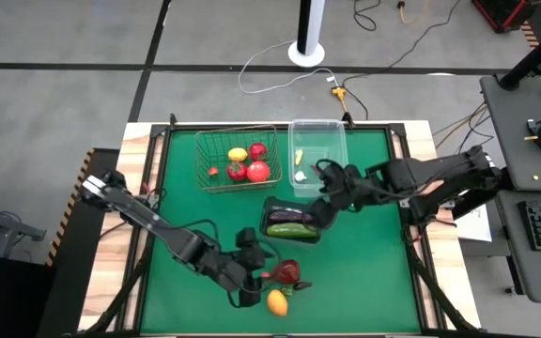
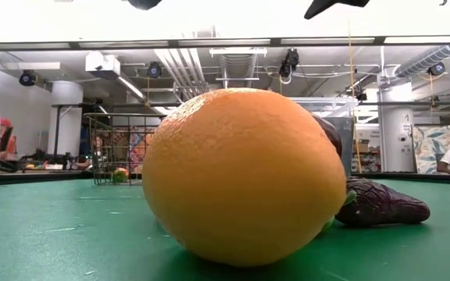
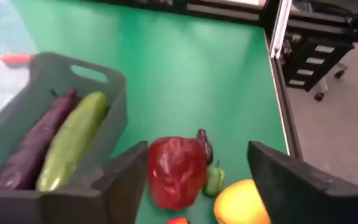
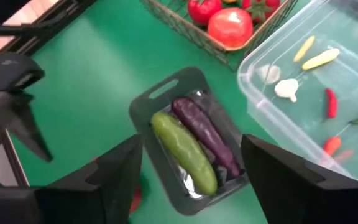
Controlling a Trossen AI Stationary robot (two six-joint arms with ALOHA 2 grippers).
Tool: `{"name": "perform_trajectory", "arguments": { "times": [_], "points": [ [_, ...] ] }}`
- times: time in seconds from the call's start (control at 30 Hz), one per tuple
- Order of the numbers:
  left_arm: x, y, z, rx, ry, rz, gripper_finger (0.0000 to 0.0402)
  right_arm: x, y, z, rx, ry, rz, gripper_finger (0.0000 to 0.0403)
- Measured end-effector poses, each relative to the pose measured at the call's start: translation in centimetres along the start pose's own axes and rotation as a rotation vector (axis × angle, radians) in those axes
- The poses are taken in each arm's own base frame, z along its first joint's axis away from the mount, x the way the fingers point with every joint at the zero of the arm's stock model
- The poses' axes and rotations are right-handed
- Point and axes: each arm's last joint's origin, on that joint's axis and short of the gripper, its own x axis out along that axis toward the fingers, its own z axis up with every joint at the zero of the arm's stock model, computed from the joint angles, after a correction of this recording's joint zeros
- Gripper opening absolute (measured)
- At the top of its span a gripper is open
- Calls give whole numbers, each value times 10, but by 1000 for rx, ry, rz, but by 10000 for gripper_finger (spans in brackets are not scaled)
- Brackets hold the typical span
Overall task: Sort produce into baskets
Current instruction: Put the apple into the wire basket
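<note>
Here, loose produce lies near the table's front edge: a dark-red pepper (image 3: 176,169), an orange fruit (image 1: 277,302) touching a small green piece (image 3: 214,180), and a tiny dark eggplant (image 2: 383,205) alongside. The left gripper (image 3: 197,171) moves well above the table, fingers spread wide, grasping nothing. Behind it, the dark tray (image 4: 143,107) holds a cucumber (image 4: 184,151) and an eggplant (image 4: 205,134) side by side. The right gripper (image 4: 191,165) hangs released over the tray. Farther back, the wire basket (image 1: 202,160) holds red fruits and a lemon (image 1: 238,155); beside it, the clear tub (image 1: 337,141) holds garlic (image 4: 286,89) and chilies.
</note>
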Motion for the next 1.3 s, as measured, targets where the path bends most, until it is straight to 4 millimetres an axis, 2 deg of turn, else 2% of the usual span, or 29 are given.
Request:
{"name": "perform_trajectory", "arguments": {
  "times": [0.2,0.37,0.5,0.73,1.3],
  "points": [
    [32,-12,-10,61,23,59,332,1,9,-10,-5,4,1,292],
    [58,-25,-14,125,51,78,363,1,9,-10,5,3,-2,304],
    [78,-31,-22,139,96,106,366,1,9,-10,5,1,-3,306],
    [98,-33,-36,128,144,166,361,2,9,-11,3,4,-6,306],
    [103,-23,-50,128,167,216,354,2,9,-11,1,5,-6,306]
  ]
}}
